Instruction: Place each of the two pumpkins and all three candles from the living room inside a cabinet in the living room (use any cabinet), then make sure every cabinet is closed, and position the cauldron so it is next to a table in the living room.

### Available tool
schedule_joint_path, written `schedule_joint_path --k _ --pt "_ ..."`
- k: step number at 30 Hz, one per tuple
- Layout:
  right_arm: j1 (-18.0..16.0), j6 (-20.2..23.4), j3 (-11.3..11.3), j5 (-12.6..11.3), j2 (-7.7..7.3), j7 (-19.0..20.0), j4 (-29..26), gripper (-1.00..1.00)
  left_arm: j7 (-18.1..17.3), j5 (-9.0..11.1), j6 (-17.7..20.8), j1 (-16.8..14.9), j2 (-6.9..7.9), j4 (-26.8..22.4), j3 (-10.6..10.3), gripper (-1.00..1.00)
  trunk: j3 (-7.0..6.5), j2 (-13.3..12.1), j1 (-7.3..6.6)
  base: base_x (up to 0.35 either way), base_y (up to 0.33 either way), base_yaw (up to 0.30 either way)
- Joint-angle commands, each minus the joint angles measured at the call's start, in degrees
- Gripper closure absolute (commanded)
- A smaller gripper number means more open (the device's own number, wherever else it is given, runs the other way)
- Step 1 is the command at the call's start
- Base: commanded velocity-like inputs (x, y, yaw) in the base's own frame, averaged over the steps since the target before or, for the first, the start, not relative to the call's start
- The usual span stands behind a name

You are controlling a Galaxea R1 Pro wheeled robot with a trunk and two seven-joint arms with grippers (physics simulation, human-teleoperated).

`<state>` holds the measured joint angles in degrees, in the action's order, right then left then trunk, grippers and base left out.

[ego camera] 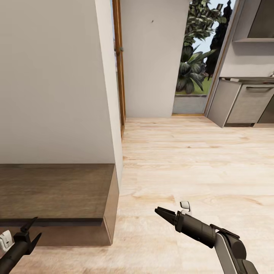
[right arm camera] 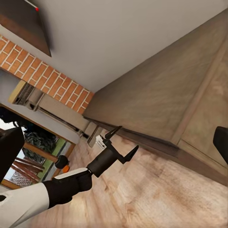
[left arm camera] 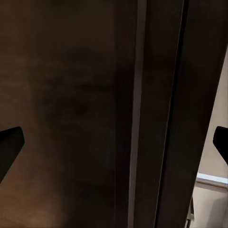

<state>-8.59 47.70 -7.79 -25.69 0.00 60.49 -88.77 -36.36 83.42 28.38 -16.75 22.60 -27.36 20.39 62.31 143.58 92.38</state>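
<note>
A long, low dark brown cabinet [ego camera: 53, 190] stands against the white wall at the lower left, its front shut. My left gripper [ego camera: 37, 227] hangs open just in front of the cabinet's near edge, holding nothing. In the left wrist view the dark cabinet wood [left arm camera: 71, 95] lies close behind the spread fingertips [left arm camera: 9, 147]. My right gripper [ego camera: 161, 213] is over the bare floor to the cabinet's right, open and empty. The right wrist view looks along the cabinet [right arm camera: 156, 95] at my left gripper [right arm camera: 128, 137]. Far beyond it sit a tiny orange shape [right arm camera: 65, 168] and a dark round one [right arm camera: 60, 161], too small to name.
Pale wood floor [ego camera: 182, 163] stretches ahead and to the right. A wall corner [ego camera: 110, 95] with a wood-framed doorway [ego camera: 121, 76] rises beside the cabinet. Grey kitchen cabinets [ego camera: 243, 102] stand at the far right next to a glass door onto plants [ego camera: 194, 57]. A brick wall [right arm camera: 47, 71] runs behind.
</note>
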Motion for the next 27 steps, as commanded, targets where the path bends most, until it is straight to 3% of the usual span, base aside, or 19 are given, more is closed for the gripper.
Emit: schedule_joint_path --k 1,10,16,23,27 --pt "-0.03 0.29 -0.03 -0.15 0.0 0.07 0.0 -1.0 -0.03 0.35 0.45 -0.03 -0.01 0.03 0.09 -1.0 0.05 0.02 -0.01 0.0 0.0 0.0" --pt "-0.03 0.29 0.03 -0.11 0.0 -0.29 0.08 -1.0 -0.03 0.34 0.45 -0.03 -0.03 -0.14 0.09 -1.0 0.05 0.02 -0.01 0.0 0.0 0.0" --pt "-0.03 0.29 1.62 -0.15 0.0 -1.67 0.01 -1.0 -0.03 0.34 0.44 -0.03 -0.1 -0.1 0.05 -1.0 0.05 0.02 -0.01 0.0 0.0 0.0" --pt "-0.03 0.25 1.89 -0.15 0.0 -1.85 0.0 -1.0 -0.27 0.38 0.45 -0.03 -0.1 0.04 0.01 -1.0 0.05 0.02 -0.01 0.0 0.0 0.0" --pt "-0.03 0.21 1.9 -0.15 0.0 -1.86 0.0 -1.0 -4.23 0.16 0.45 -0.03 -0.01 0.47 0.0 -1.0 0.05 0.02 -0.01 0.0 0.0 0.0"
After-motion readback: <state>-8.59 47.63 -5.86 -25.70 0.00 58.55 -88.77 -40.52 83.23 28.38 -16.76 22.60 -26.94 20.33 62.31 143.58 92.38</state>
